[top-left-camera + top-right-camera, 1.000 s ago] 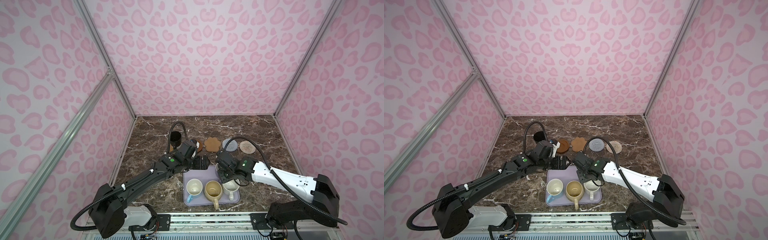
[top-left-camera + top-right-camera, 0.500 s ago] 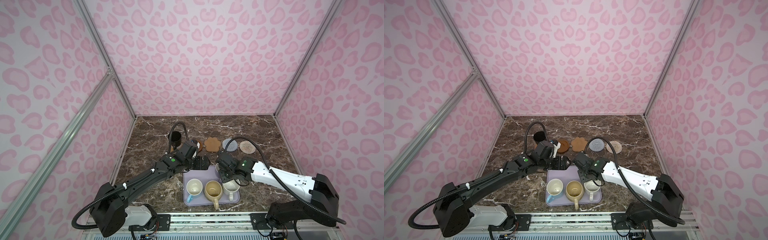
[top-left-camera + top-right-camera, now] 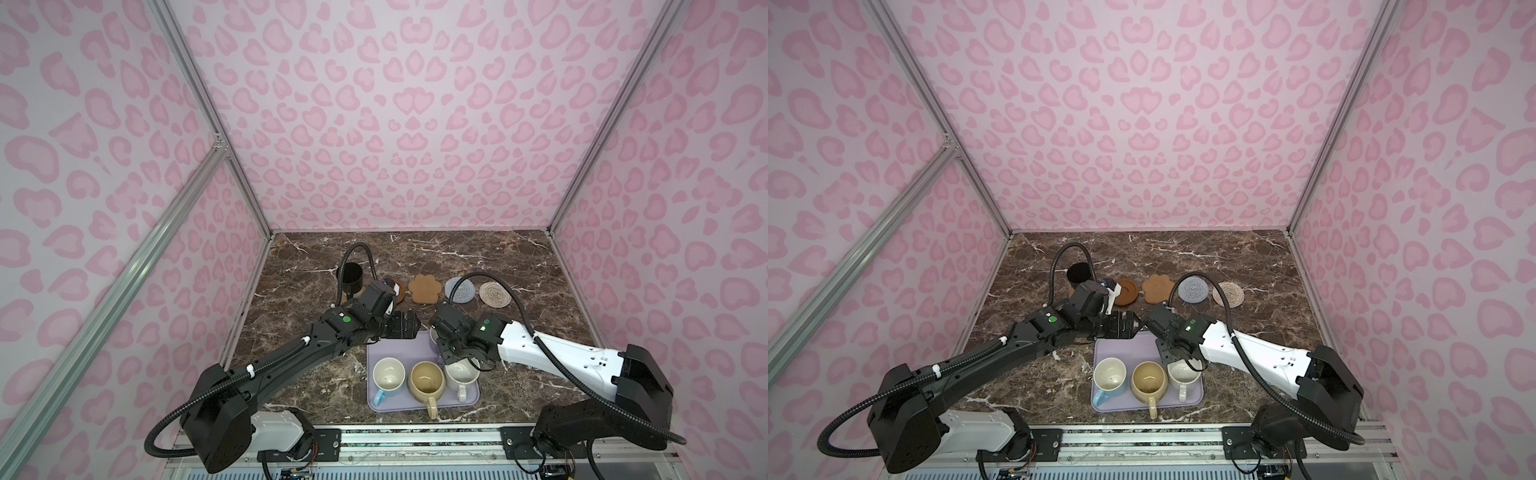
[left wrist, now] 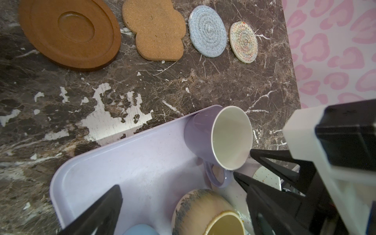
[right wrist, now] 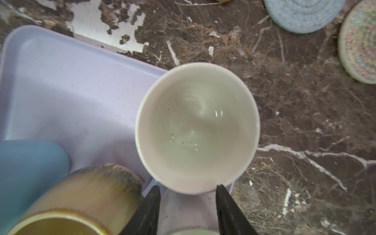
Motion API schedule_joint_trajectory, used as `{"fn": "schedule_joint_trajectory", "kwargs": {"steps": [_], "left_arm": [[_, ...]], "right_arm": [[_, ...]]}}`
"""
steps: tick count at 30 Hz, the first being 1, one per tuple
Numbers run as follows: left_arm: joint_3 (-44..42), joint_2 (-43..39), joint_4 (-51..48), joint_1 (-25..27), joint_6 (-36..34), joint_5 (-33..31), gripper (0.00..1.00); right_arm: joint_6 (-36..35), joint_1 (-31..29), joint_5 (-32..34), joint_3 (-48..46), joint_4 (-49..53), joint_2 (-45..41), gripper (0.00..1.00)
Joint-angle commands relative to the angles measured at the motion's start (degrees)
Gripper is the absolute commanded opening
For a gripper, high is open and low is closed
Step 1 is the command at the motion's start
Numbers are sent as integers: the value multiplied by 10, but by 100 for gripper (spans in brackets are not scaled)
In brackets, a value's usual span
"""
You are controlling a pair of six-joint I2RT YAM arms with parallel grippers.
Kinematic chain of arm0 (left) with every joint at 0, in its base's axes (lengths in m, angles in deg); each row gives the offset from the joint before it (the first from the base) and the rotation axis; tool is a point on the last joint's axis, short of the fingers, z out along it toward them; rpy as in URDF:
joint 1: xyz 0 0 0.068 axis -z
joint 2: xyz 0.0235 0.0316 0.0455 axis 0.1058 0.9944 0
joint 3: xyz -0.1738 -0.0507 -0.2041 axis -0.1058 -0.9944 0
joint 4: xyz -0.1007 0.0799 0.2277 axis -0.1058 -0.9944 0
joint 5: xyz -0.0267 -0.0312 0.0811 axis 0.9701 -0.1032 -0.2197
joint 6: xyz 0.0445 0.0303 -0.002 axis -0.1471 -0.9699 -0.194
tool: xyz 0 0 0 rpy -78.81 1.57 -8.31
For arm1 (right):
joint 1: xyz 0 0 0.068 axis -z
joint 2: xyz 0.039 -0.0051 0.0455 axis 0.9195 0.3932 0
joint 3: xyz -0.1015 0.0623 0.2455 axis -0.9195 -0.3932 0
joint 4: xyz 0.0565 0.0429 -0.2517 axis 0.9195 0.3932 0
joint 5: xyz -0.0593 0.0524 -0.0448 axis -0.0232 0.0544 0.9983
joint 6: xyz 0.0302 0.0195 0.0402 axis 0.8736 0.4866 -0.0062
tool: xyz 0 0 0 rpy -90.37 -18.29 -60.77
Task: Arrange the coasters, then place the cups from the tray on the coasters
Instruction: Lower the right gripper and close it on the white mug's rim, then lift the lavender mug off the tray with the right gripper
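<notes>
Both top views hang high over the near edge of the marble table, tilted steeply down towards the far wall, distant enough to show both arms whole. The left wrist camera sits close behind the left gripper, looking past it to the lavender mug and the grey-blue coaster beyond. The right wrist camera, nearer still, looks almost straight down into that mug, just ahead of the right gripper. Both wrist views share the mug, a tray corner and that coaster.
</notes>
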Motion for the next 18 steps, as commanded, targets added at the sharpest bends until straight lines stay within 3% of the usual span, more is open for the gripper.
{"fn": "schedule_joint_trajectory", "kwargs": {"steps": [1,5,9,18], "left_arm": [[8,7,18,1,3,4,97],[12,16,18,2,1,4,97],[15,20,19,2,0,3,97],[9,18,14,1,-3,-3,97]], "right_arm": [[12,-4,-11,-6,8,-4,45],[17,-3,-31,-13,-3,-16,45],[15,0,-50,-23,-29,-3,53],[12,13,-50,-31,-69,22,61]]}}
